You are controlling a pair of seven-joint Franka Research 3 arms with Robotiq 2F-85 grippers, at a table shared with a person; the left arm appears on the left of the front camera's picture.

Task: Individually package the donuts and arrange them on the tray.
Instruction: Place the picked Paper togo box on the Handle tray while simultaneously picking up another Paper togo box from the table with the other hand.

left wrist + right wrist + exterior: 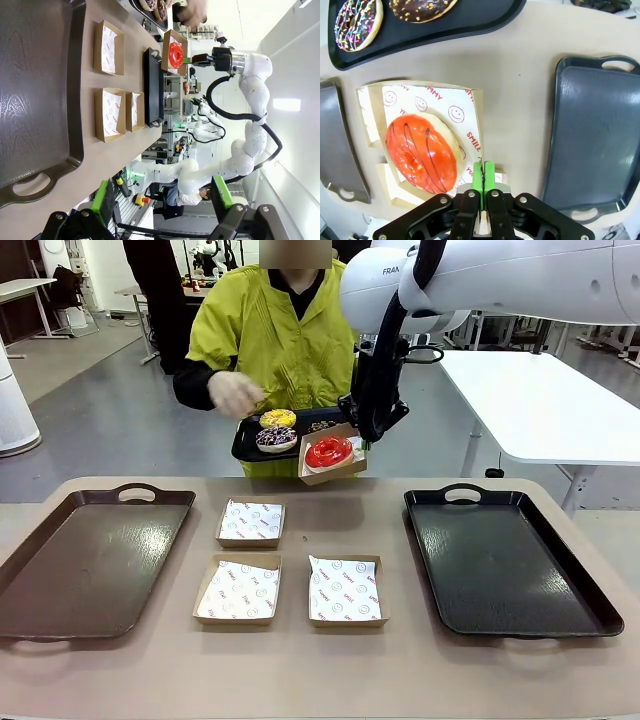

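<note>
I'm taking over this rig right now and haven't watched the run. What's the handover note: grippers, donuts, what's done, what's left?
Left gripper: open, holding nothing, above the table near the brown tray.
Right gripper: shut on the edge of the box with the red donut, held above the table beside the person's tray.
On that tray: yellow donut, white-purple sprinkled donut, chocolate donut.
Three lined boxes sit unfilled between the brown tray and the black table tray.
Done: red donut boxed.
Left: set its box on a tray, then box and place the other three.
</note>
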